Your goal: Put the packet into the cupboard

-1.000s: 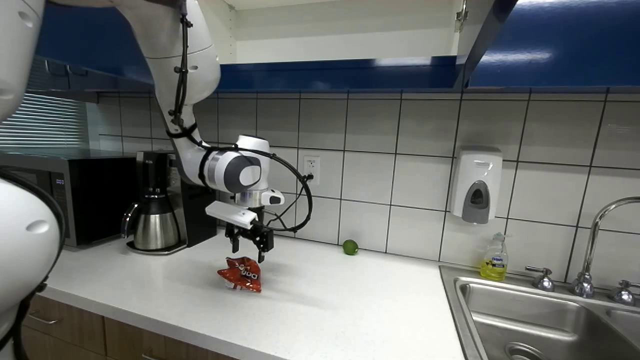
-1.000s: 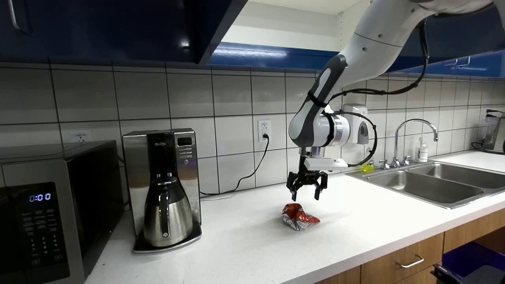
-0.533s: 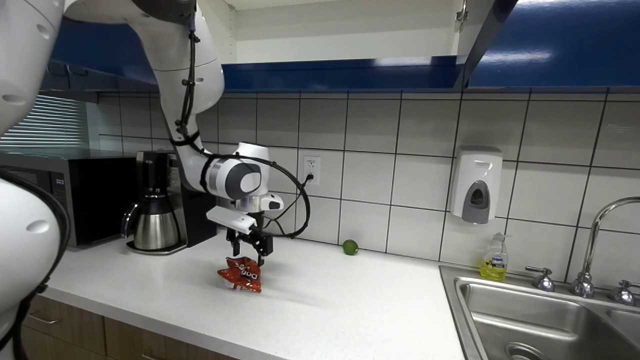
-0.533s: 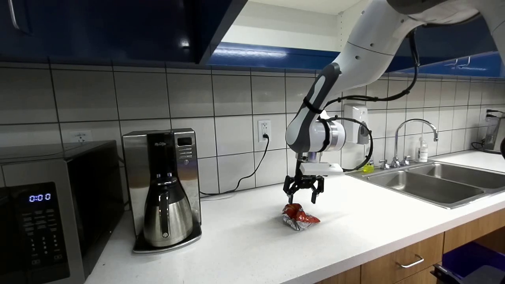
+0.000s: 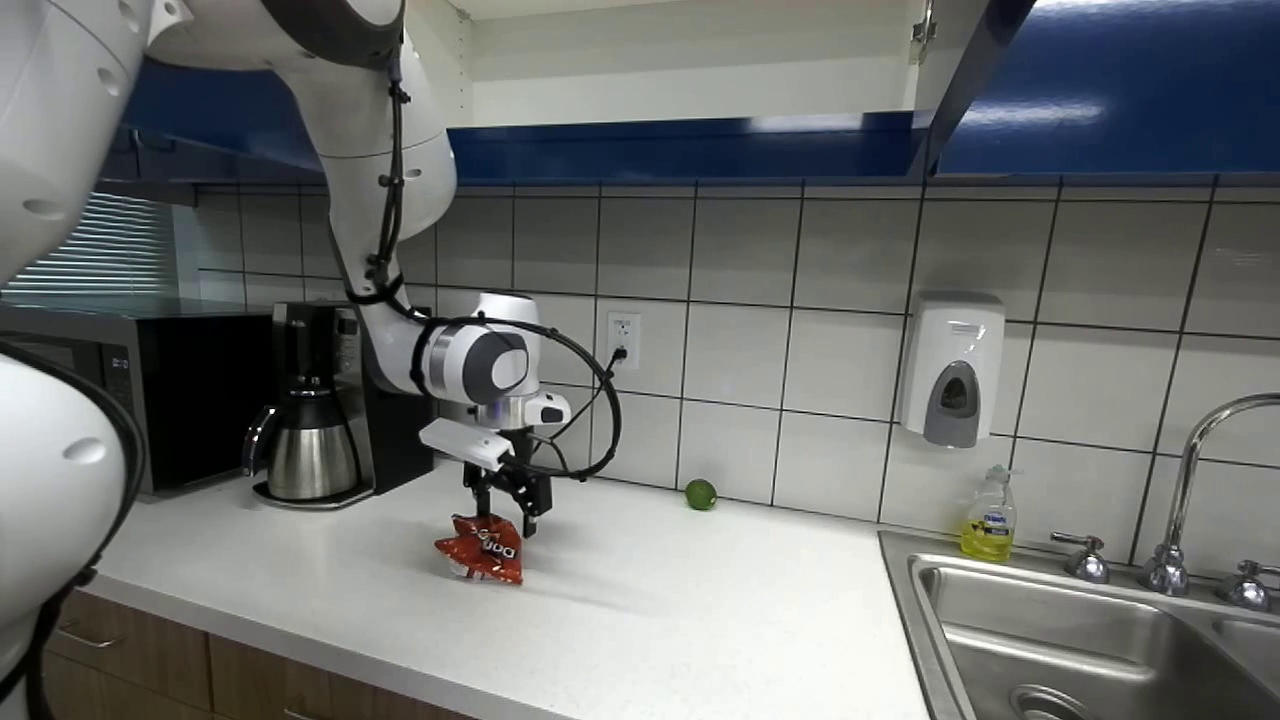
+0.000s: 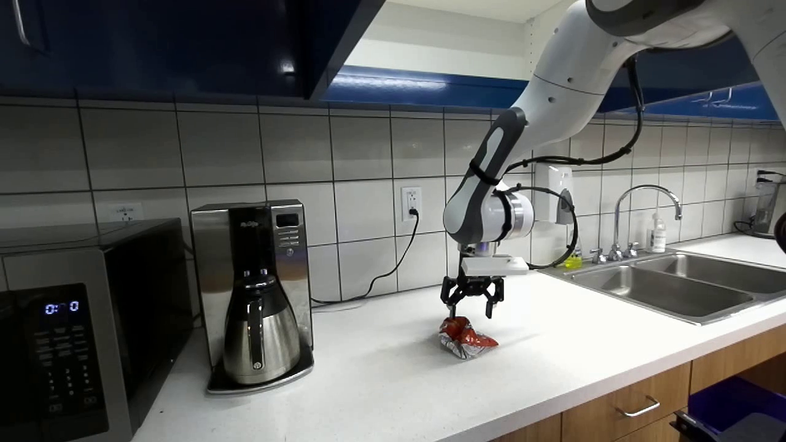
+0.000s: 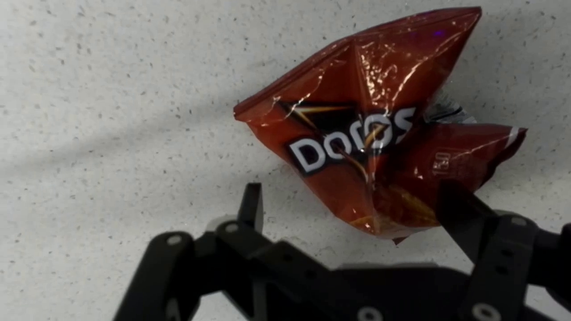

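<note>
One red Doritos packet lies crumpled on the white speckled countertop, lower than the single open cupboard and outside it. One two-fingered gripper points straight down at the packet, its two fingers spread with a wide gap between them. In the wrist view, one fingertip overlaps the packet's edge, while the other stands over the countertop just beside it; I cannot tell whether the overlapping one touches the wrapper.

In an exterior view, one coffee maker, holding one steel carafe, stands near one microwave. One lime lies close to the tiled wall. The sink has two basins, one faucet and two lever handles. One soap dispenser is mounted on the wall. Two bottles stand by the sink: one of yellow dish soap and one white bottle.
</note>
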Controlling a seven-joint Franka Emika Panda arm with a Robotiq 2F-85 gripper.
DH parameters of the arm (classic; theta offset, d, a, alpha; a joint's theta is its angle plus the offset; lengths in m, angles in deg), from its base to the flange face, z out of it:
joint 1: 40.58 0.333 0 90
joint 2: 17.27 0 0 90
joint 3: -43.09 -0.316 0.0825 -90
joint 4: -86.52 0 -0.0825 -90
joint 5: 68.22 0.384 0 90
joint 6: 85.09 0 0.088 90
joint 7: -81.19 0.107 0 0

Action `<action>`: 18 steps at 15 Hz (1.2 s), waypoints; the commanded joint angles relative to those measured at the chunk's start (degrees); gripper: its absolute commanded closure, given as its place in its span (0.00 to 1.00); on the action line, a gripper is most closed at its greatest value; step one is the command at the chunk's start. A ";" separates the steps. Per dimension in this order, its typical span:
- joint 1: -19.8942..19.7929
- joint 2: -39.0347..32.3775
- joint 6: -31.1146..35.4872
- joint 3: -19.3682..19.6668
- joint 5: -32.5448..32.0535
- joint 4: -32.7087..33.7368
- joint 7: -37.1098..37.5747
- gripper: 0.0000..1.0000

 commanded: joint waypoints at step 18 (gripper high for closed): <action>3.40 -1.99 -4.63 2.13 -4.09 4.01 7.33 0.26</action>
